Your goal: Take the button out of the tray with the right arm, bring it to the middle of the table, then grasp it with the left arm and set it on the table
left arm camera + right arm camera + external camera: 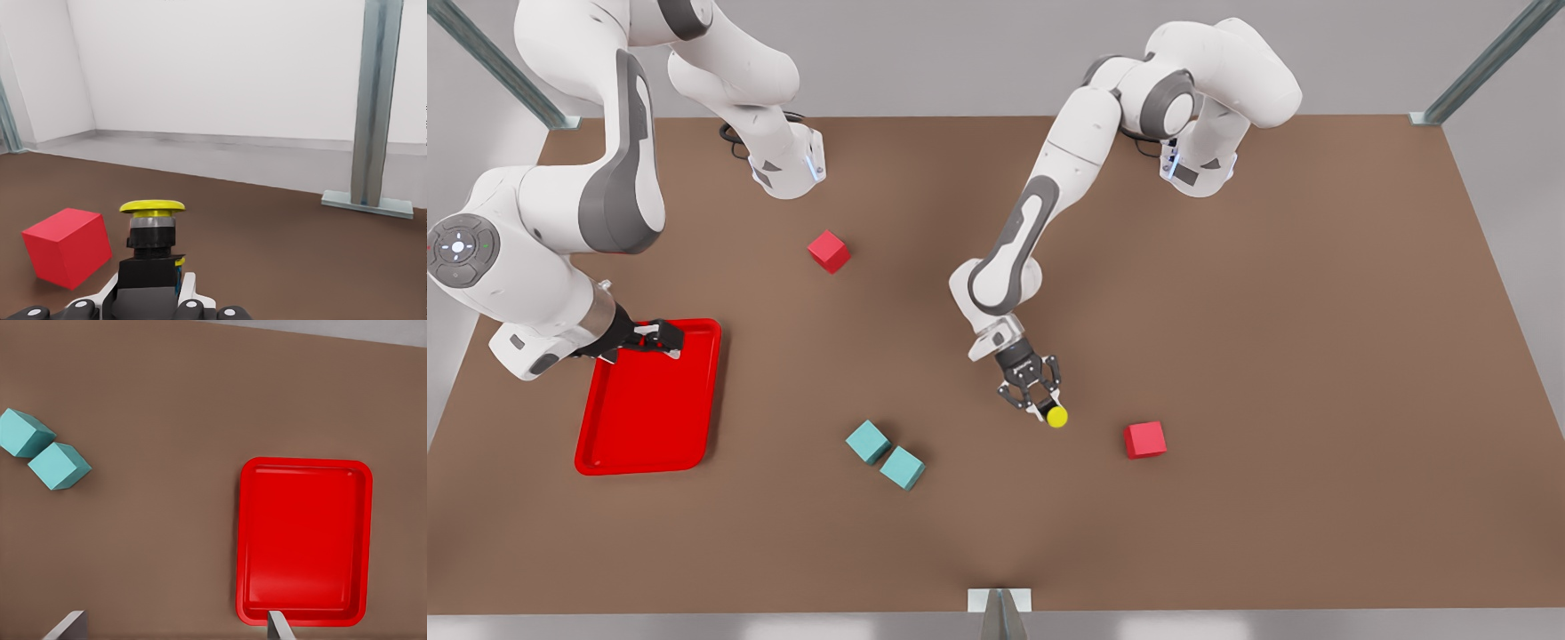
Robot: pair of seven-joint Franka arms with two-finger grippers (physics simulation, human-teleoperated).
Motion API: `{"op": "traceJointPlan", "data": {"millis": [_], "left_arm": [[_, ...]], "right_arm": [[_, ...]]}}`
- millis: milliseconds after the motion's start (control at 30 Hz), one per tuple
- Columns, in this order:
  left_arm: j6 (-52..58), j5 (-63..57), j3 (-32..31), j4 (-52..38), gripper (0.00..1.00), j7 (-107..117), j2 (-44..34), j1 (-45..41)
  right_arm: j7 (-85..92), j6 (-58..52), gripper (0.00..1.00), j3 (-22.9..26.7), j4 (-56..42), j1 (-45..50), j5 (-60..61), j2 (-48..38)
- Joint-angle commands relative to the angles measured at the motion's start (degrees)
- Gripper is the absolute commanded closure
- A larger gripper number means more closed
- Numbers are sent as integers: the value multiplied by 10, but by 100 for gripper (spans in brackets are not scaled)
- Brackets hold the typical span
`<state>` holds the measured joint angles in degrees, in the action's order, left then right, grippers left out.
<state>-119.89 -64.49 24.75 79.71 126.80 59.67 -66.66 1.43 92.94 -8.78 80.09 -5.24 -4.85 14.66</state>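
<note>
The button [1056, 416] has a round yellow cap on a dark body. It stands upright near the middle of the brown table [1227, 311], with my left gripper [1042, 404] shut on its body. In the left wrist view the button [152, 227] rises just past the gripper [150, 297], low over the table; I cannot tell whether it touches. My right gripper [654, 338] hangs open over the far end of the red tray [649, 418] on the front view's left. The tray [303, 540] lies bare below the right fingertips [280, 627].
One red cube [1144, 439] sits close to the button on the front view's right, and is also seen as the red cube [67, 247]. Another red cube [829, 251] lies farther back. Two teal cubes [868, 442] [903, 468] touch between tray and button. A metal post [377, 100] stands at the table edge.
</note>
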Motion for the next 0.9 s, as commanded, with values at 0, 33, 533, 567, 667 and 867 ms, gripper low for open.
{"op": "traceJointPlan", "data": {"millis": [0, 33, 533, 567, 667, 867], "left_arm": [[-11, -42, 0, 0, 51, 459, 4, 0], [-11, -63, 0, 0, 51, 472, 8, 0], [-5, -275, 2, 26, 51, 384, 41, 28], [-5, -280, 2, 26, 51, 370, 41, 28], [-3, -304, 2, 26, 51, 369, 55, 35], [-3, -340, 1, 26, 50, 367, 63, 43]], "right_arm": [[0, 0, 0, 0, 0, 1, 0, -1], [0, 0, 0, 0, -1, 0, 1, 0], [0, -4, 0, 0, -1, -3, 11, 3], [0, -4, 0, 0, -1, -3, 11, 3], [0, -4, 0, 0, -2, -3, 12, 4], [0, -4, 0, 0, -1, -3, 12, 4]]}}
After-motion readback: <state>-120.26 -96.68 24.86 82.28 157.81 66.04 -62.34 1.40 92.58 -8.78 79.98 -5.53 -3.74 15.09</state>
